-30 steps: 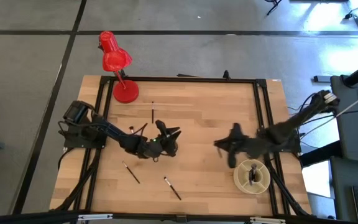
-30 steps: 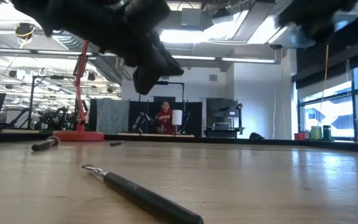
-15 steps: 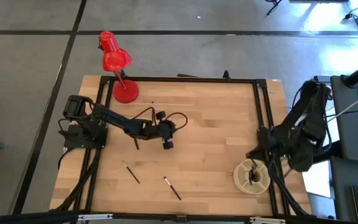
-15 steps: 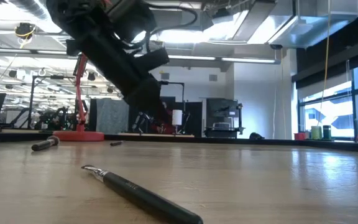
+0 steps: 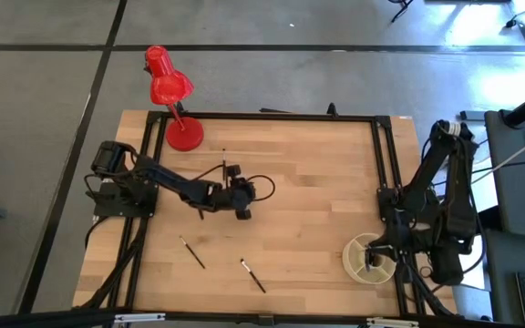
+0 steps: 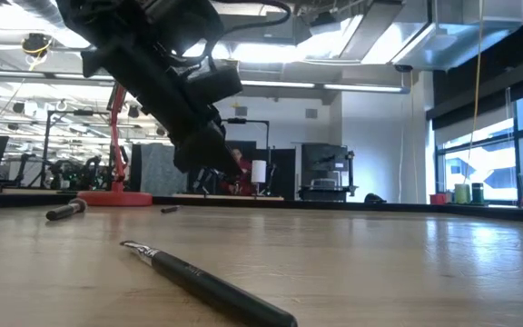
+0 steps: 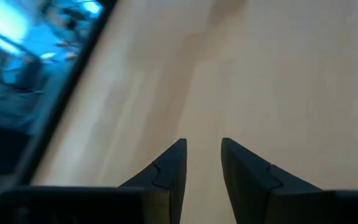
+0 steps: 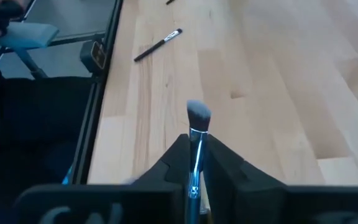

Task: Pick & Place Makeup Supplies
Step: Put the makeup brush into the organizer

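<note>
right gripper [image 8: 194,163] pinched a makeup brush [image 8: 197,118] near the cream holder [image 5: 355,248] at lower right. left gripper [image 7: 202,160] hovered parted, empty, centre-left. two loose brushes [image 5: 252,275] lay along the bottom edge; holder contents unclear.

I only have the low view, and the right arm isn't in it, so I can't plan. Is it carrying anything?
Observer: Yes, the right jaws are shut on a brush, its fluffy tip sticking out ahead.
Operator: Where is that arm?
Observer: At the table's right edge, by the round cream holder.
Operator: And the left jaws?
Observer: Open, with nothing between them, above bare wood.
</note>
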Robot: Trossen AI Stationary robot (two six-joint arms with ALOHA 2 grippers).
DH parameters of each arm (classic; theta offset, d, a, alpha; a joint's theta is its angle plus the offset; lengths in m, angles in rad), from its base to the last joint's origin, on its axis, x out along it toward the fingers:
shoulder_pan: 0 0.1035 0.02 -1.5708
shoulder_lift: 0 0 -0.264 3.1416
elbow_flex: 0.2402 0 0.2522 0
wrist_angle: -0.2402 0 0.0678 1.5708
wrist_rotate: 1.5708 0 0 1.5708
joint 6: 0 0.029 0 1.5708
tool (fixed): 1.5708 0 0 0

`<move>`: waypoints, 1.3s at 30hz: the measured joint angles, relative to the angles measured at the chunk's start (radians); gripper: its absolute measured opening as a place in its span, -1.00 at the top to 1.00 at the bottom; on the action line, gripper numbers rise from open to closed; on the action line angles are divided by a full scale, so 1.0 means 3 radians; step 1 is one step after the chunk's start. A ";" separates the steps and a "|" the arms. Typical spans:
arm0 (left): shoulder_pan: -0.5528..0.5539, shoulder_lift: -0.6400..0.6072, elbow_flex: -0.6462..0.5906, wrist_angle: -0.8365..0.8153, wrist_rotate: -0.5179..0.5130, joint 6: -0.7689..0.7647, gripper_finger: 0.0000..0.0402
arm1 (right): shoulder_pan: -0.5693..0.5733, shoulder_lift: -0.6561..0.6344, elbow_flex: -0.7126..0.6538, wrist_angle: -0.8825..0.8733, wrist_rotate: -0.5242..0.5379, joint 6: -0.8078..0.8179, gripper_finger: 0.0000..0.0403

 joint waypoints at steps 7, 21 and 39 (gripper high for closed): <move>-0.0037 -0.0038 0.0093 -0.0260 -0.0509 -0.0409 0.50 | 0.0123 0.0072 0.0000 0.0097 0.0041 -0.0003 0.58; 0.1503 -0.0182 0.0379 -0.1596 0.1060 -0.1485 0.52 | -0.0276 -0.0493 0.0076 -0.0027 0.1599 -0.1063 0.49; 0.2291 0.0089 0.0378 -0.1681 0.1373 -0.2209 0.43 | -0.0945 -0.0676 -0.0008 0.0200 0.1318 -0.0940 0.54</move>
